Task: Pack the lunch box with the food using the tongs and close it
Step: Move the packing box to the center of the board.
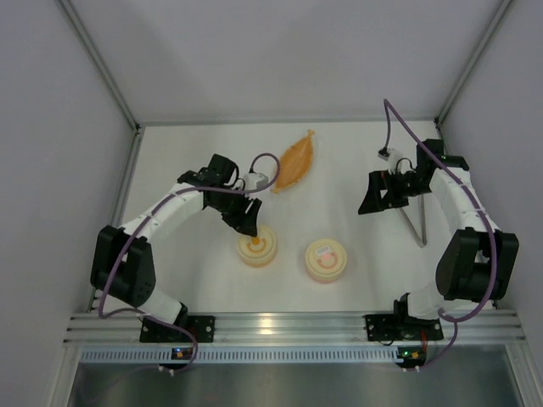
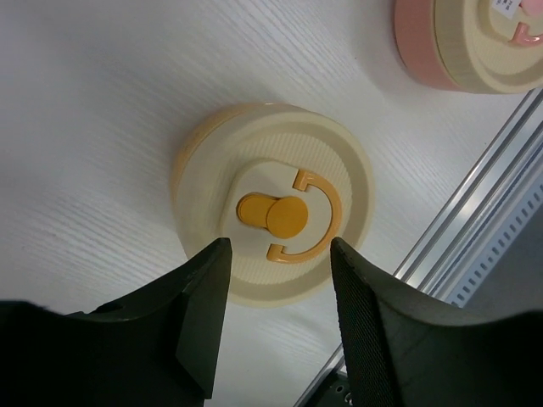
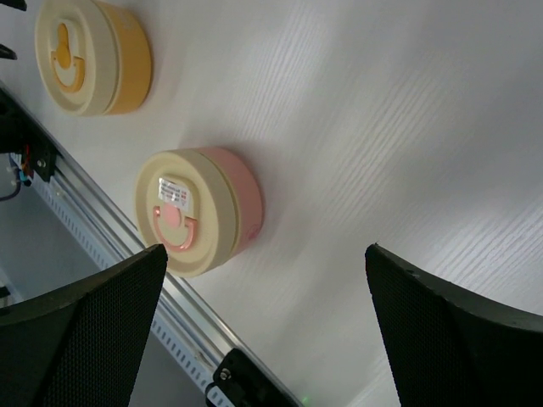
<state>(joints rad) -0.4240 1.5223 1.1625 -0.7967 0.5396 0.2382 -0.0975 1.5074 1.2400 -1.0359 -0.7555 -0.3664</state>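
the orange lunch box (image 1: 257, 248) stands on the tabletop (image 1: 356, 153) with its cream lid on. the left pincer (image 2: 278, 254) is spread just above this lid and holds nothing. a pink lunch box (image 1: 325, 259) stands near its right side. the tongs (image 1: 414, 222) lie farther right, near the right pincer (image 1: 373, 197), which is spread wide and empty.

Two round lidded lunch boxes near the table's (image 1: 356, 153) front edge: one orange-based box (image 1: 257, 248), one pink-based box (image 1: 325, 259). One cream lid on each, two in all, each with one looped handle. One long orange leaf-shaped tray (image 1: 294, 161) toward the back edge. One pair of slim grey tongs (image 1: 416, 227) near the right edge. Two robot arms at the front edge: one left arm (image 1: 174, 208), one right arm (image 1: 462, 199).
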